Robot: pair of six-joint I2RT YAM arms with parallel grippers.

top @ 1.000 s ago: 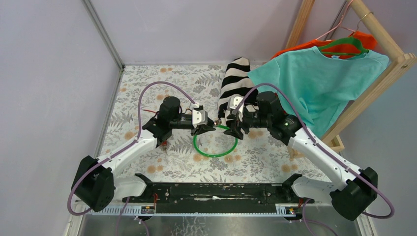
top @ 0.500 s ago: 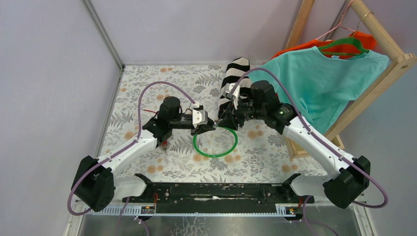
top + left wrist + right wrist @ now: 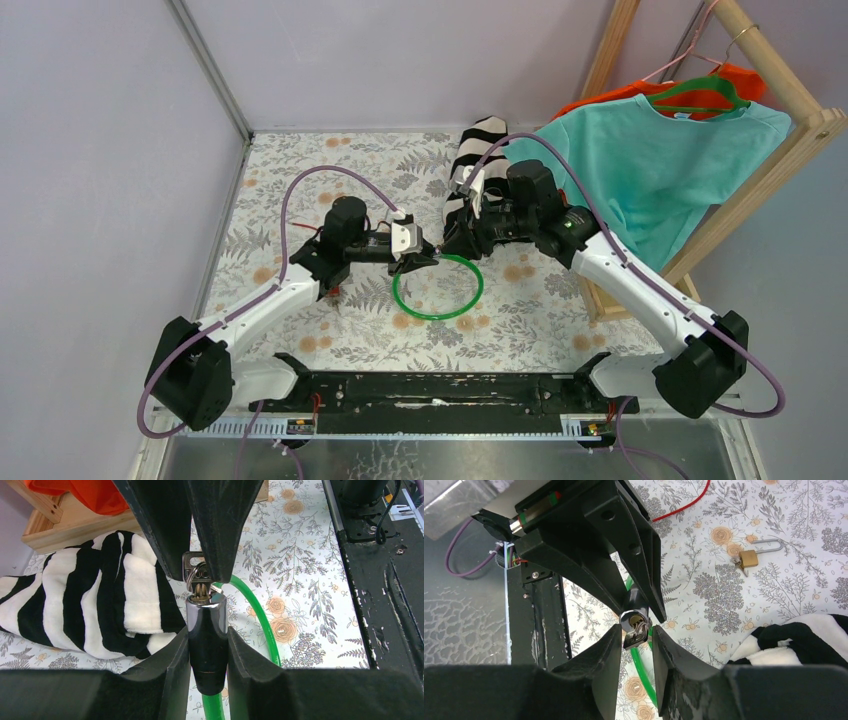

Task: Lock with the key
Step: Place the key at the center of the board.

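Right end effector (image 3: 636, 630) is closing onto the key (image 3: 637, 636) (left end effector (image 3: 207, 642) pinches the lock (image 3: 206, 620)).

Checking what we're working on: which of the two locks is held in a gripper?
The chrome-barrelled lock on the green cable, clamped in the left gripper with a key in its end. The brass padlock lies loose on the table.

Green cable (image 3: 265, 630), black-and-white striped cloth (image 3: 100, 605)
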